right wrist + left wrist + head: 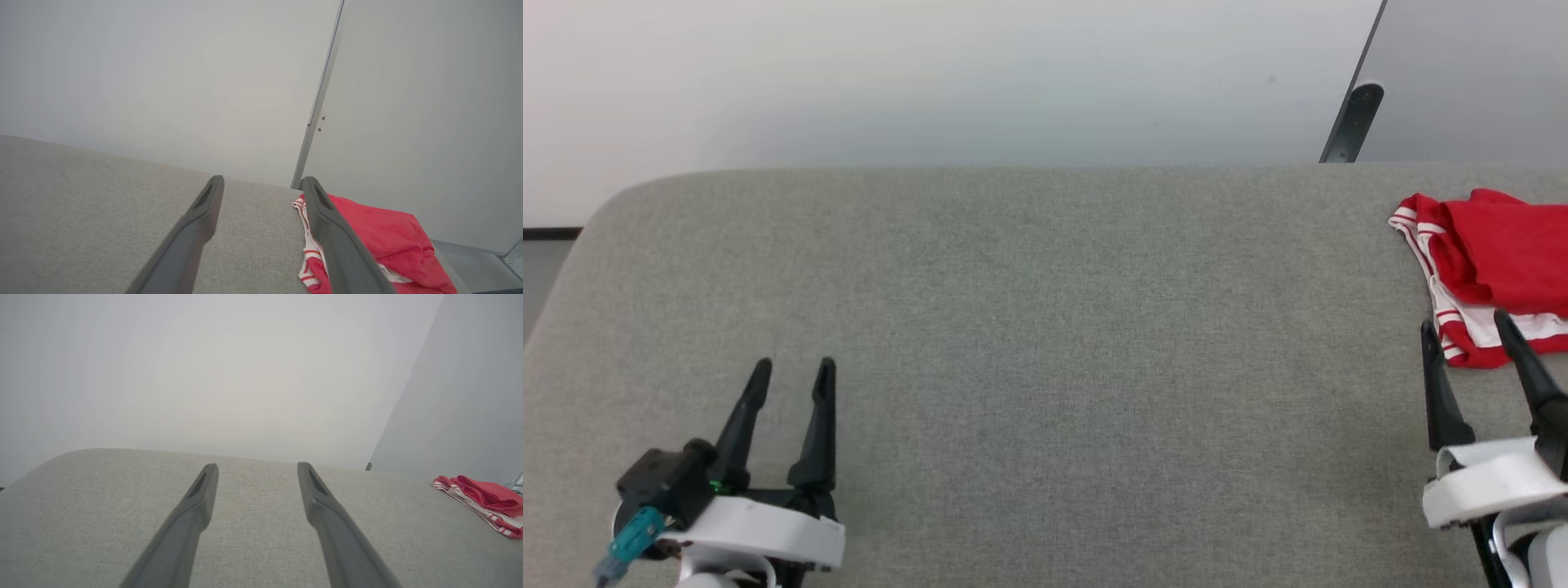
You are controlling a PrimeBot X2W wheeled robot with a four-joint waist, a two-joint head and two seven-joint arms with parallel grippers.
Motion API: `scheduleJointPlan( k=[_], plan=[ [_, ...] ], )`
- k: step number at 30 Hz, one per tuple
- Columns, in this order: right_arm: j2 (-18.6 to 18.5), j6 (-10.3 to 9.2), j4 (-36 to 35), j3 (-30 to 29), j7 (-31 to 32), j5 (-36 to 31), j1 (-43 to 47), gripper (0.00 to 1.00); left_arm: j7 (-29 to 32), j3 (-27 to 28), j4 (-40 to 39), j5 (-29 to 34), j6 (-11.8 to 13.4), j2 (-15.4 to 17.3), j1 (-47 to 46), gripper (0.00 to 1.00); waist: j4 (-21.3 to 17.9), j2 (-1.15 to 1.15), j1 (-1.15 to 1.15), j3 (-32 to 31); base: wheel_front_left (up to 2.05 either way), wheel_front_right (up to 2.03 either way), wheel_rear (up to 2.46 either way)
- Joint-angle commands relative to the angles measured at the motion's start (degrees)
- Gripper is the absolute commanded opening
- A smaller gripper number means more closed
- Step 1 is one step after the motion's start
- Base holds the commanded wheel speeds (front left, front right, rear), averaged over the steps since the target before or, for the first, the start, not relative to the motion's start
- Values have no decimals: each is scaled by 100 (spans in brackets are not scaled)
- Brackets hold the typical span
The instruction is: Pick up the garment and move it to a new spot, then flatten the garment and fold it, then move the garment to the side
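Observation:
The garment (pixel 1494 269) lies folded into a small red bundle with red-and-white striped trim at the far right of the grey surface, partly cut by the head view's edge. It appears again as the garment (pixel 484 500) in the left wrist view and the garment (pixel 380 245) in the right wrist view. My right gripper (pixel 1466 331) is open just in front of its near edge, empty, right finger overlapping the trim. My left gripper (pixel 794 369) stands open and empty at the lower left, far from the cloth. The chest lettering is hidden in the folds.
The grey fabric-covered surface (pixel 1045 327) spreads wide between both grippers, its far edge rounded at the left. A white wall stands behind it. A dark-edged grey panel (pixel 1352 122) rises at the back right, close behind the garment.

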Motion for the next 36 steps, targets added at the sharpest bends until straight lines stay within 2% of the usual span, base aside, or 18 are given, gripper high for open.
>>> scheduleJointPlan(
  k=[1, 10, 25, 26, 30, 36],
  plan=[
    [48, -9, -64, -42, -7, -5, 112, 100, 0, 47, -34, 4, 1, 4, 86, 100, -9, 0, 0, -63, 0, 0, 0],
    [215, -9, -305, -148, -5, 8, 561, 100, 0, 118, -75, -65, 1, 70, 298, 100, -9, 0, 0, -198, 0, 0, 0],
    [243, -9, -337, -218, -5, 39, 736, 100, 0, 103, -107, -87, 1, 79, 409, 100, -3, 0, 0, -255, 0, 0, 0],
    [232, 0, -339, -210, -5, 41, 691, 0, 0, 94, -111, -63, 0, 79, 388, 0, -3, 0, 0, -256, 0, 0, 0],
    [318, 0, -127, -180, 6, 58, 730, 0, 8, 50, 78, -85, 0, -46, 507, 0, -4, 0, 0, -259, 0, 0, 0],
    [364, 0, -48, -244, 236, 789, 658, 0, 177, 108, 114, -667, 0, -119, 465, 0, -14, 0, 0, -269, 0, 0, 0]
  ],
)
